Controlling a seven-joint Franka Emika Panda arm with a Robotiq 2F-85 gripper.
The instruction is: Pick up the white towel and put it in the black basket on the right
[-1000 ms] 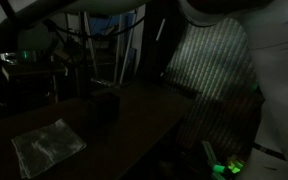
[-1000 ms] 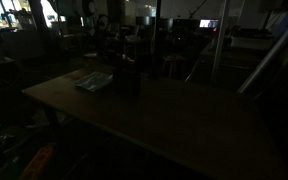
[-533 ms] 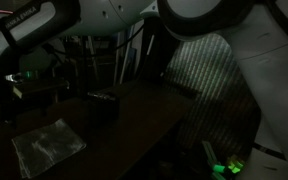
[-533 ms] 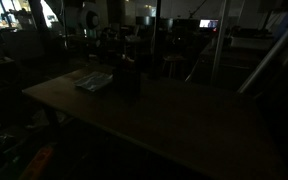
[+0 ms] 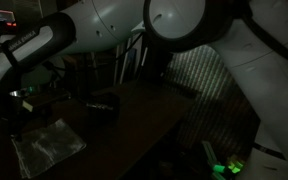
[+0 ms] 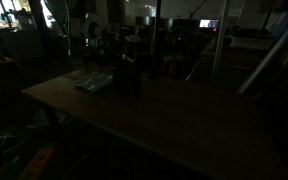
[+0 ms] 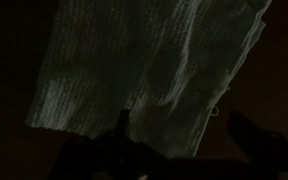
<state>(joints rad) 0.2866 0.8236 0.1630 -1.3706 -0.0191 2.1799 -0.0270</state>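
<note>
The white towel [image 5: 46,145] lies flat and folded on the dark worktop [image 5: 134,120], near one corner of it. In the wrist view the towel [image 7: 154,70] fills the upper part of the picture, and its ribbed fabric shows some soft folds. The black basket [image 5: 102,104] stands on the same worktop, near the towel but not touching it; both exterior views show this [image 6: 130,80]. The hand [image 7: 184,138] hangs over the towel with its two fingers [image 7: 121,125] wide apart, and nothing is between them. The white robot arm [image 5: 104,25] reaches across above the worktop. The room is very dark, so small details are not clear.
</note>
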